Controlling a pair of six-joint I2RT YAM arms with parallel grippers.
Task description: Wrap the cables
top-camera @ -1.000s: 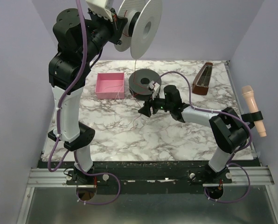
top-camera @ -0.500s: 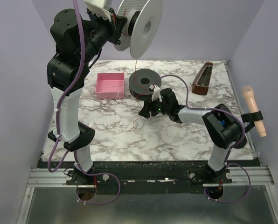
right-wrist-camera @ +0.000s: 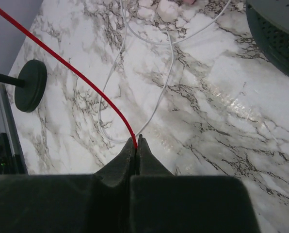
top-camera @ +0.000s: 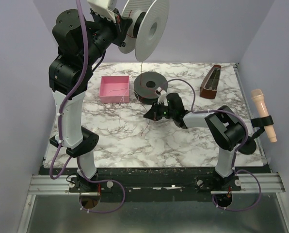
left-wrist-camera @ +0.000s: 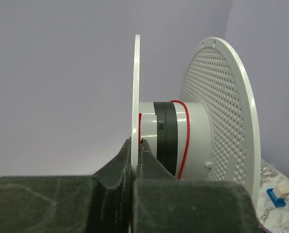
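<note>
Pinching the red cable [right-wrist-camera: 86, 80], right pincer [right-wrist-camera: 136, 141], plain only from its wrist; left pincer [left-wrist-camera: 134, 141] clamped on white spool [left-wrist-camera: 222, 107]

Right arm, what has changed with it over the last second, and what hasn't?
The right tool, open a second ago, closed on the red wire, and its elbow swung left, toward the table's middle. The left tool stayed shut on the flange of the white spool, held high. The black spool and pink box did not move.

Marble table [top-camera: 183, 145] carries a pink box [top-camera: 114, 89], black spool [top-camera: 149, 83], brown metronome [top-camera: 210, 82].
</note>
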